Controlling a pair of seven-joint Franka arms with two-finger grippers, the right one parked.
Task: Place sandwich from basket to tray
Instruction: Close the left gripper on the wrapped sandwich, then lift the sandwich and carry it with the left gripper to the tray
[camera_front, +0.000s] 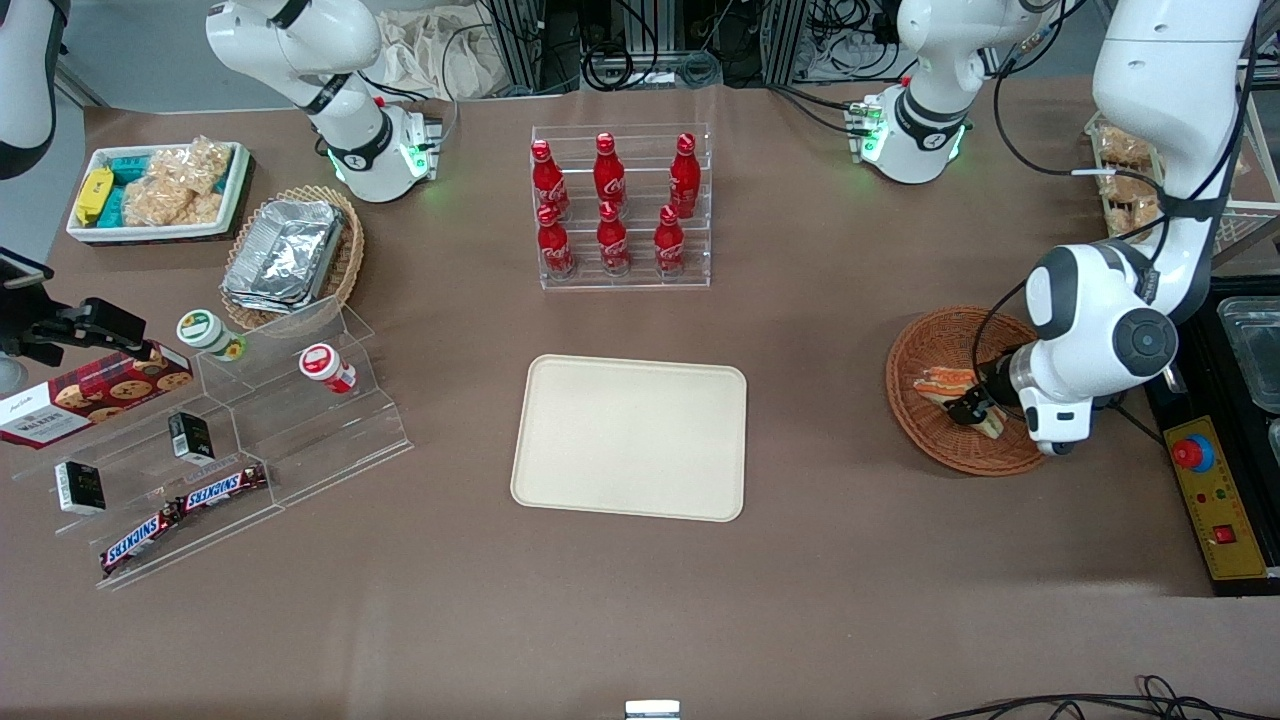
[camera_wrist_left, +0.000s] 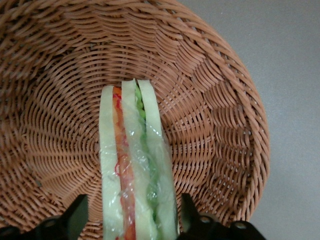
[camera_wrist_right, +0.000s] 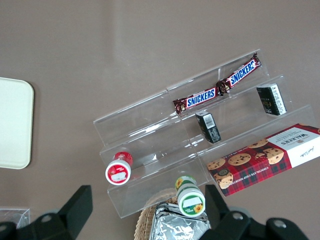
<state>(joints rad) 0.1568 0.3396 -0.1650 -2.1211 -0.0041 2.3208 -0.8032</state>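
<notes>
Presently counted: one sandwich (camera_wrist_left: 136, 165), lying in one basket (camera_front: 930, 345); one tray (camera_front: 630, 437), bare, nearer the table's middle. The gripper (camera_front: 975, 408) is lowered into the basket, wrist bent over, fingers (camera_wrist_left: 76, 216) spread to either side of the sandwich, not clamped. Orange-red and green filling layers are seen in the wrist view.

Basket (camera_wrist_left: 215, 100) rough woven wicker, sandwich (camera_wrist_left: 136, 165) in glossy clear film, tray (camera_front: 630, 437) smooth matt plastic, surface (camera_front: 640, 600) matt brown, pincer (camera_wrist_left: 134, 220) matt black at the sandwich.
</notes>
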